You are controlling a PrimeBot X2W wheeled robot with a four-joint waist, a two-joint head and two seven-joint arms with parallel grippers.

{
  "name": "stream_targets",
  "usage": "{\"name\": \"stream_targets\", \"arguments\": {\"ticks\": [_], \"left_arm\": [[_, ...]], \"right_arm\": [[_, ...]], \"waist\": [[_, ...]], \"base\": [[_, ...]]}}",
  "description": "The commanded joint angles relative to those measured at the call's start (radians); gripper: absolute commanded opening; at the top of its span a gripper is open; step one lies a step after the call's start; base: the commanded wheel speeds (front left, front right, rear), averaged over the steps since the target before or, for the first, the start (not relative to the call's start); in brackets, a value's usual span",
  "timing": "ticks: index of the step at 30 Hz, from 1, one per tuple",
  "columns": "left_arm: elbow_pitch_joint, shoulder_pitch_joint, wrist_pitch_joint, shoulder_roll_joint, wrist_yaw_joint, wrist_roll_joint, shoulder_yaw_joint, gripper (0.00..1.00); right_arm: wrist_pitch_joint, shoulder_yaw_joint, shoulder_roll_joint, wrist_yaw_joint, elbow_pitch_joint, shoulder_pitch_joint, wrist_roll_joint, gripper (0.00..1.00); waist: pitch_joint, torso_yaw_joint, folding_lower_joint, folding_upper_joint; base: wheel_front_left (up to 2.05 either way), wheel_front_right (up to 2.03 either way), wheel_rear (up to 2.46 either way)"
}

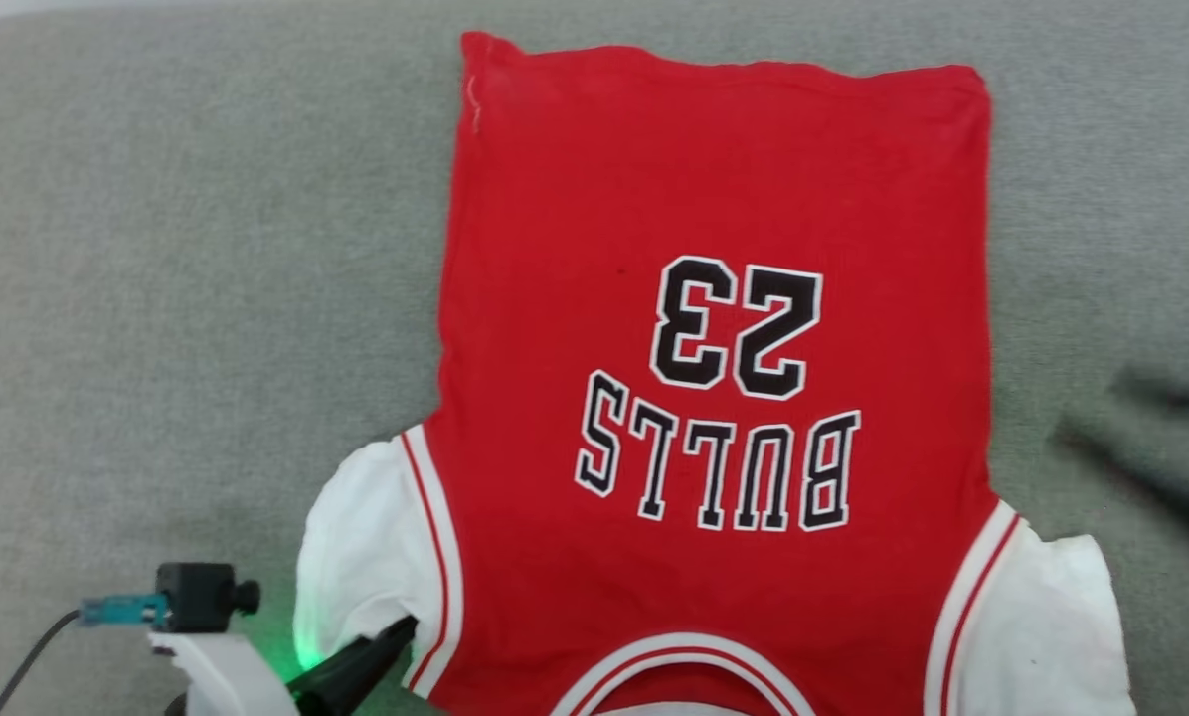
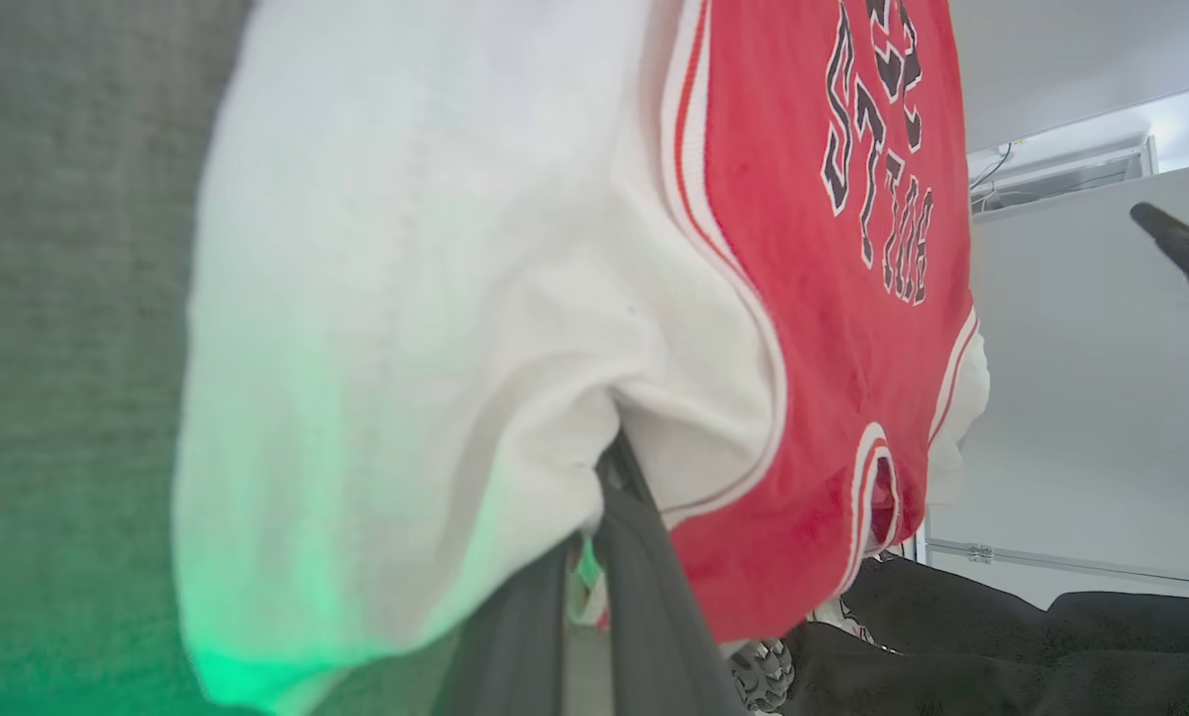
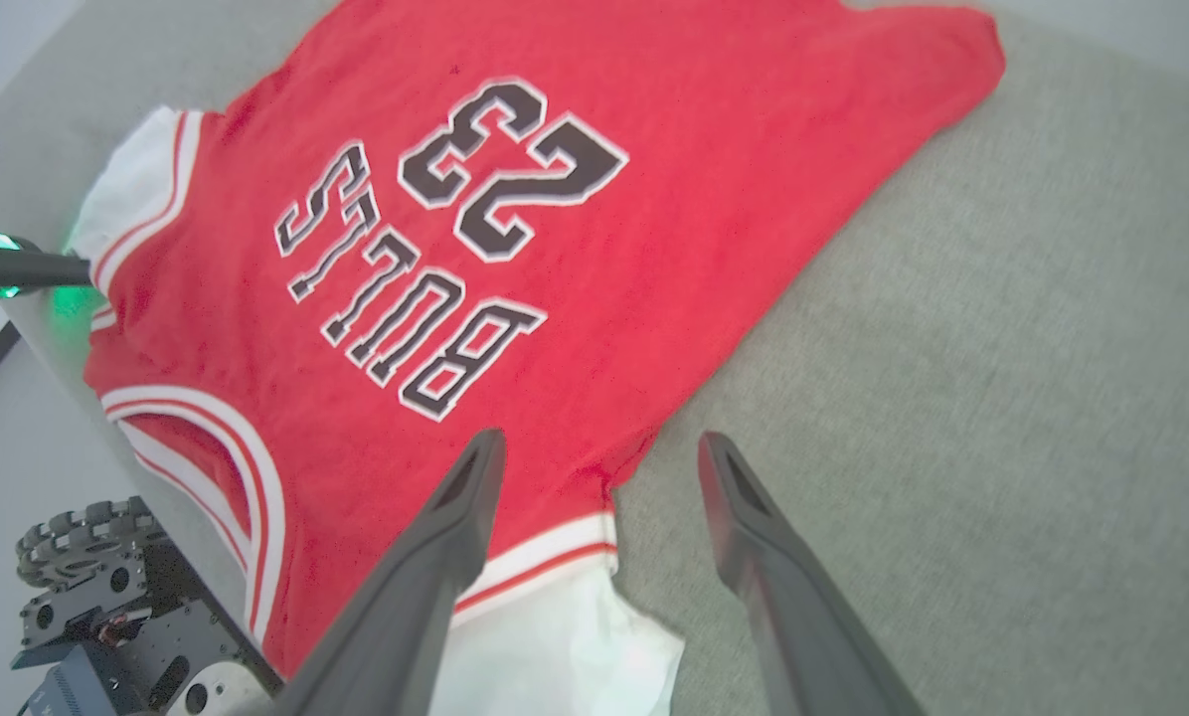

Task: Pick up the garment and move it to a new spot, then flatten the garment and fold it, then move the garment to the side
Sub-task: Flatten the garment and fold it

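Note:
The garment [image 1: 714,328] lies spread flat on the grey cloth surface, its front up and its collar toward me, with the black "BULLS" and "23" upside down. It has white sleeves at both lower corners. My left gripper [image 1: 401,628] is at the lower left, shut on the edge of the left white sleeve [image 2: 406,328], which bunches between the dark fingers [image 2: 644,587]. My right gripper [image 3: 602,443] is open and hangs above the grey cloth to the right of the garment, with nothing between its fingers. In the head view the right gripper [image 1: 1146,443] is a dark blur to the right of the garment.
The grey cloth surface [image 1: 177,298] stretches wide on both sides of the garment. Its near edge runs just below the collar. Below that edge stands my wheeled base [image 3: 87,587]. The left wrist's camera [image 1: 197,597] sits at the lower left.

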Motion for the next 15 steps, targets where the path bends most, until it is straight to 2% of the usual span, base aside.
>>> {"name": "stream_targets", "arguments": {"ticks": [1,5,10,15], "left_arm": [[-0.004,-0.011,0.004,-0.015,0.004,0.012,-0.007,0.0],[-0.017,-0.047,0.01,-0.034,0.004,0.029,-0.016,0.0],[-0.022,-0.102,0.026,-0.068,0.004,0.046,-0.034,0.0],[-0.009,-0.152,0.033,-0.101,0.004,0.055,-0.053,0.0]], "right_arm": [[0.007,-0.042,0.021,-0.002,0.025,-0.038,-0.032,1.0],[0.077,-0.102,0.145,-0.002,0.158,-0.191,-0.157,1.0],[0.192,-0.111,0.32,-0.002,0.434,-0.461,-0.268,1.0],[0.304,-0.112,0.418,-0.002,0.714,-0.688,-0.368,1.0]], "waist": [[0.014,0.021,0.0,-0.0001],[0.044,0.056,0.0,-0.0001],[0.103,0.107,0.0,-0.0001],[0.168,0.148,0.0,-0.0001]], "base": [[0.0,0.0,0.0],[0.0,0.0,0.0],[0.0,0.0,0.0],[0.0,0.0,0.0]]}}
